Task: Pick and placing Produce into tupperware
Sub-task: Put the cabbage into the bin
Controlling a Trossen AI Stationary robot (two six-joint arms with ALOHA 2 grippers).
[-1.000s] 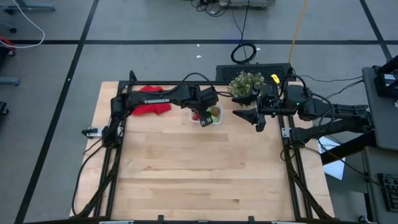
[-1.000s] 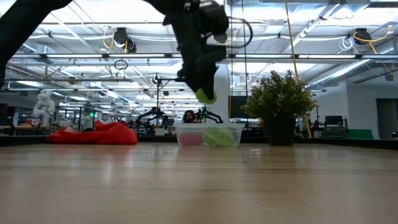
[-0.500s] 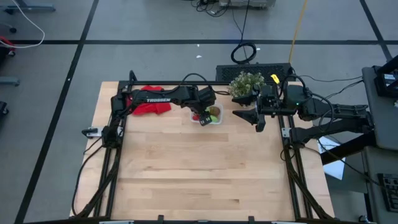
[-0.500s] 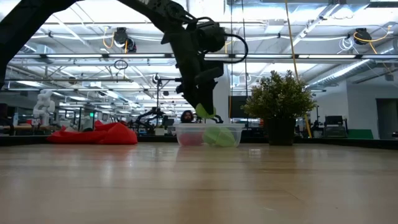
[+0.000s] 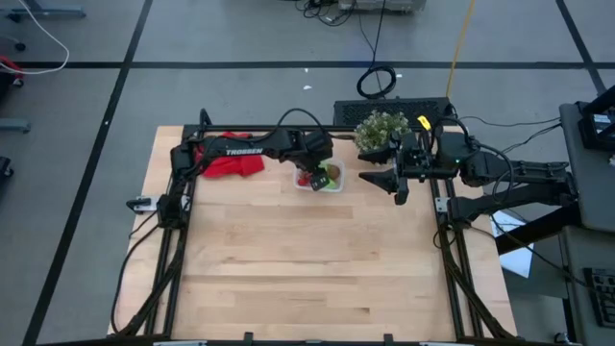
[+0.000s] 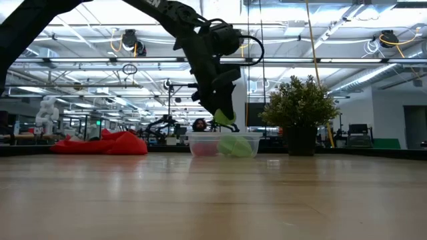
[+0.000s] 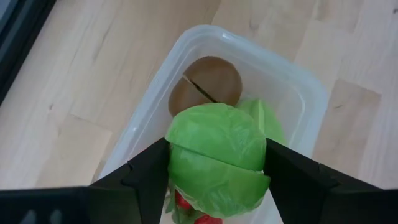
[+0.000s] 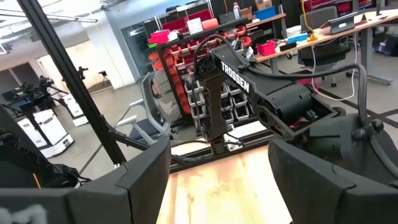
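Left hand (image 7: pixel 214 171) grips green piece (image 7: pixel 216 158) above tupperware (image 7: pixel 298 93).

Bright, even overhead light. In the low view, ceiling strip lights (image 6: pixel 347 60) glare and the near table (image 6: pixel 213 200) blurs. Dark fingers (image 7: pixel 146 180) look soft, shadows faint.

Bright green produce (image 7: pixel 216 158), red cloth (image 5: pixel 231 163)
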